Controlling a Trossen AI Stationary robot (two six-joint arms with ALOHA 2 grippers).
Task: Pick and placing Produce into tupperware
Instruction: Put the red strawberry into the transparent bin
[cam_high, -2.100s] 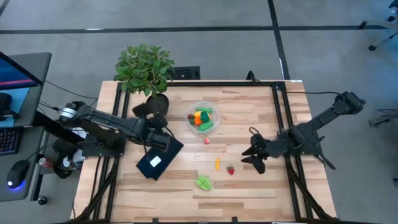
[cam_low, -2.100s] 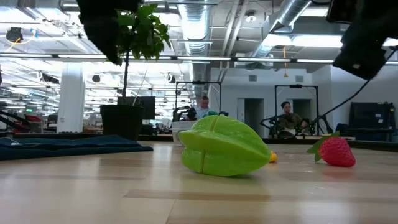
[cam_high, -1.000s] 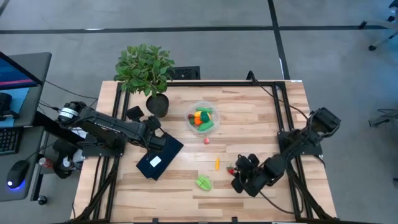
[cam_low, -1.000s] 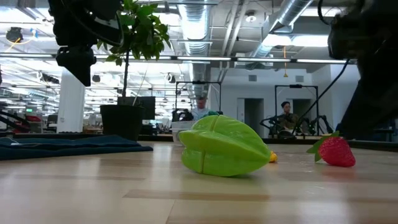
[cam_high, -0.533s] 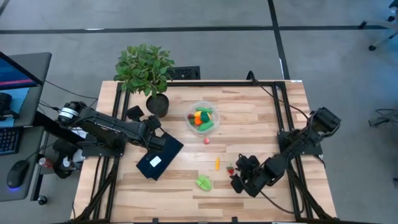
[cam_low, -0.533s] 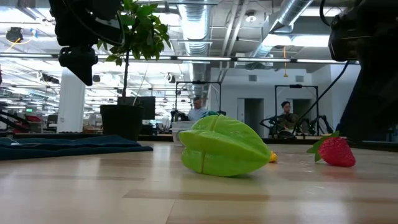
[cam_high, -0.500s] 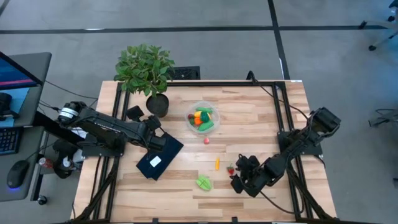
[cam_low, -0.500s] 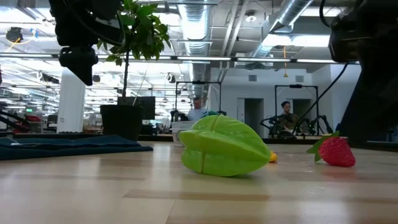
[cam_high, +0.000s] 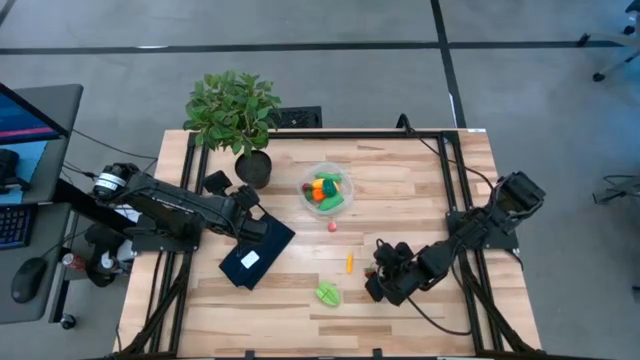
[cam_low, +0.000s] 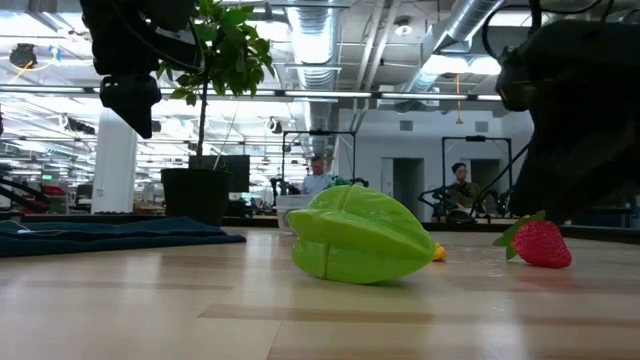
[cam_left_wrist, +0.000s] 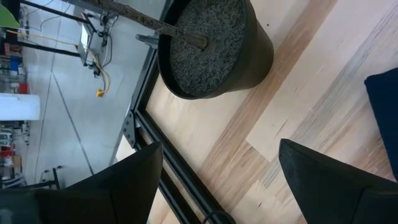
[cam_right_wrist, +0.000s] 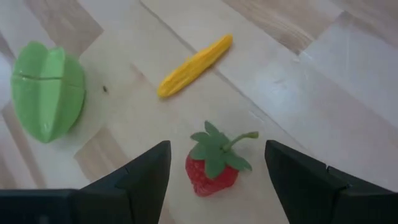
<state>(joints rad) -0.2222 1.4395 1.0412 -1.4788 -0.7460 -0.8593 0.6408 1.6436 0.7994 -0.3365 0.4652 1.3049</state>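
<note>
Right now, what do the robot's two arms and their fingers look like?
Both arms are dark, nearly black, built from chunky jointed segments. The left arm has a silvery round cap near its base; the right arm trails a thin black cable across the table. Each ends in two broad, flat, dark fingers with slanted edges, with no markings that show.

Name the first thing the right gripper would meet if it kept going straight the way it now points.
Most likely the strawberry: it lies on the table centred just ahead of the open right gripper. The yellow piece lies farther on, though depth is hard to judge.
</note>
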